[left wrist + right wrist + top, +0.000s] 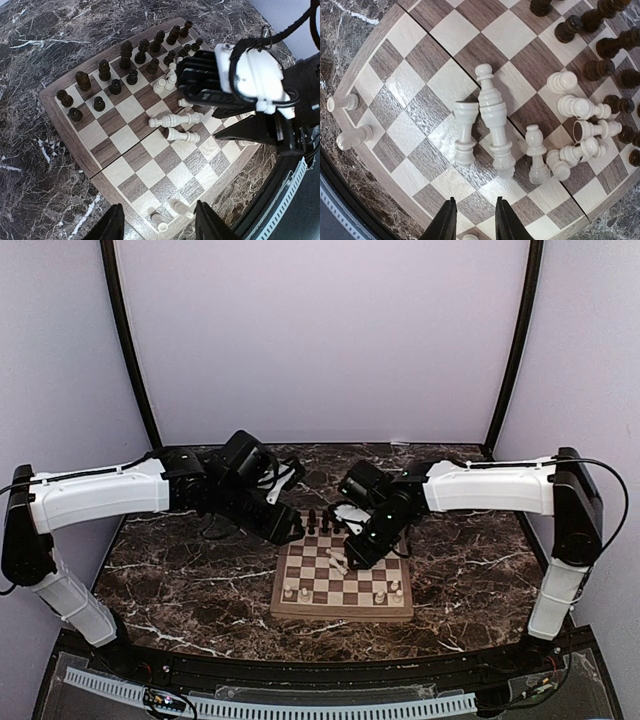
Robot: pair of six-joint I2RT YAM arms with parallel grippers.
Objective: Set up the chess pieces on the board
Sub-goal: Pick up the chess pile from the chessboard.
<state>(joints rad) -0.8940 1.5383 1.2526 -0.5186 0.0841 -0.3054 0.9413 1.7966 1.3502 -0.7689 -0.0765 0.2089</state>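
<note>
"So, starting at the left: what is the left gripper [159, 210] doing?"

"Hovering over the left side of the board [131, 108], jaws spread wide with nothing between them. The board lies mid-way across the marble table [180, 580]."

"And the pieces?"

"The dark pieces [125, 52] stand along the far rows. The white pieces [582, 107] mostly lie toppled around the middle, and a few stand on the near row."

"How would they handle?"

"Light, stiff turned wood, I'd judge. They're smooth and round, so a lying one may roll or squirt out of a pinch. Best taken across the slim waist, square to its length."

"Which way does the tall white piece [492, 125] lie?"

"Flat, with its long axis diagonal to the squares, far-left to near-right. The knobbed end seems to point far-left, though I can't be sure that's the head."

"And on the right?"

"The right gripper [475, 200] hangs just beside that piece's near-right end, jaws only partly apart, gripping nothing I can see."
</note>
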